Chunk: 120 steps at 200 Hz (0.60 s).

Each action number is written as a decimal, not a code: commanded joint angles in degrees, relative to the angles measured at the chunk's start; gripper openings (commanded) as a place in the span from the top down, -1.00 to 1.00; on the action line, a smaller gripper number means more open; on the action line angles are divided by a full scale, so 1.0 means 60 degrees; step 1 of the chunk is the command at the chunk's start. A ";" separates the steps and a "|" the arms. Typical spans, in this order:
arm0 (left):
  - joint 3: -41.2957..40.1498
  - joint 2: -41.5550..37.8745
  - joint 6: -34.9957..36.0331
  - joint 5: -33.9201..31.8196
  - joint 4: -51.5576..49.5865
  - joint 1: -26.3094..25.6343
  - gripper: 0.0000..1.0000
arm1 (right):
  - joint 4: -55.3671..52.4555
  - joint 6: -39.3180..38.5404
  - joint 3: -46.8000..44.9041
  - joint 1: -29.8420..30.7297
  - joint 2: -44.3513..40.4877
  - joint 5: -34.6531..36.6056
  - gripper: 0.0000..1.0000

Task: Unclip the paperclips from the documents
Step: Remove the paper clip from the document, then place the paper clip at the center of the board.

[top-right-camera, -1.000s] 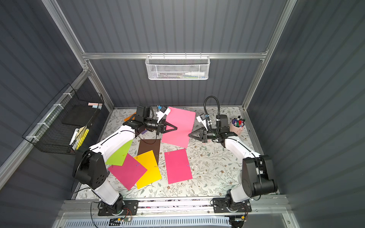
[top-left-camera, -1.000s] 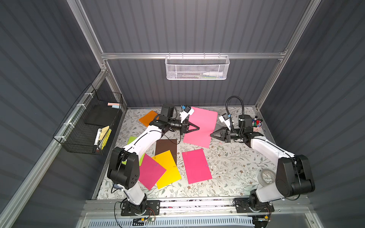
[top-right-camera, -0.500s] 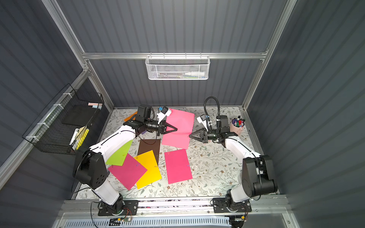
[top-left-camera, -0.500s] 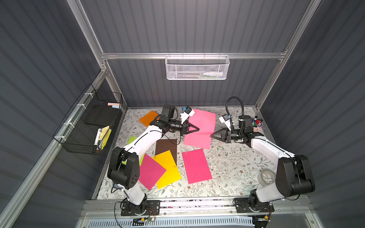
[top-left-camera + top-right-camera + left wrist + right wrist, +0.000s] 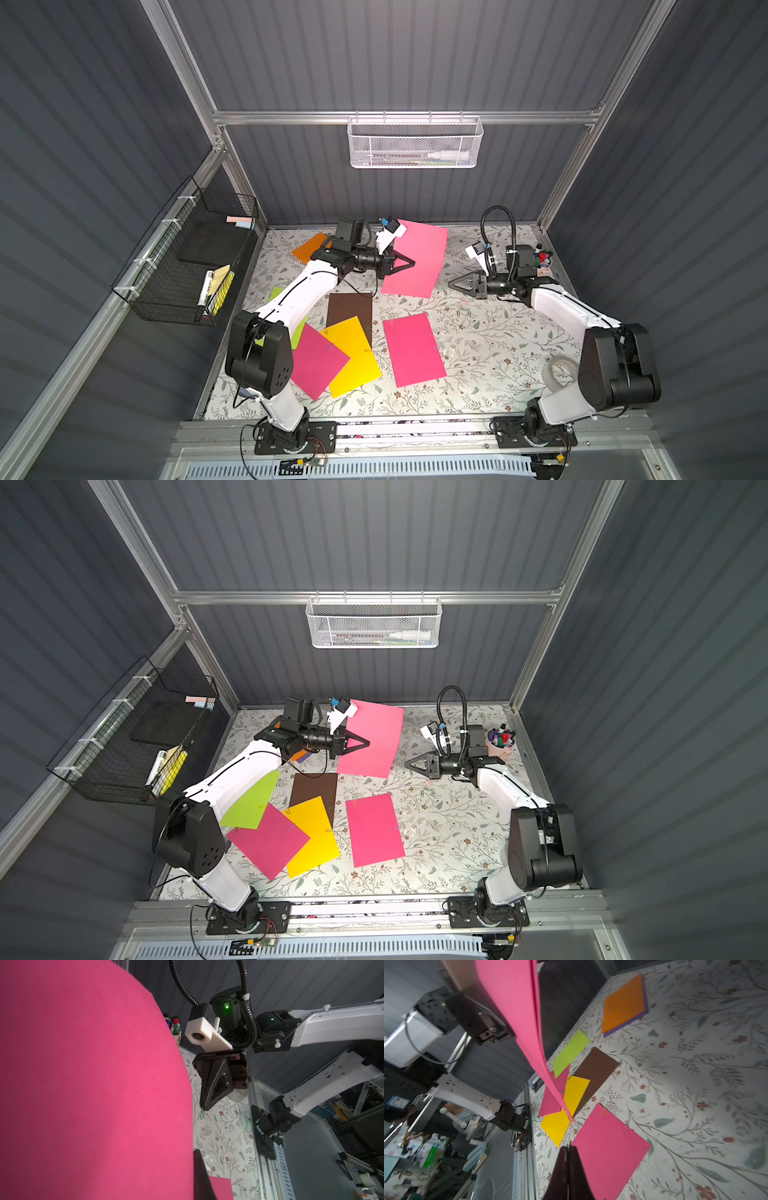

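Though bowed, smooth pink sheet (image 5: 424, 249) in left claw (image 5: 412, 263).

The floral table (image 5: 498, 357) is carrying a brown sheet (image 5: 349, 307) at nine o'clock, a pink sheet (image 5: 413, 351) at six, tape (image 5: 561, 372) at four.

Both top views look down on the whole table (image 5: 498, 345); the close wrist cameras face each other.

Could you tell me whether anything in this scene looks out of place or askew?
Yes: the pink document is off the table, pinched by the left gripper and bowing in mid-air. On the table, the magenta sheet, yellow sheet and brown sheet lie overlapped at skewed angles.
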 commanded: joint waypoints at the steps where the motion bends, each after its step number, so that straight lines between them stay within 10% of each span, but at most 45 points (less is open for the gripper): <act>1: 0.0064 0.0042 -0.0693 -0.1307 0.0599 0.0135 1.00 | -0.1303 0.0558 0.0142 -0.0062 0.0596 0.2200 1.00; 120: 0.0812 0.3057 -0.3616 -0.3444 0.3176 0.3555 1.00 | -0.3493 0.1712 0.0390 -0.0098 0.2099 0.5950 0.77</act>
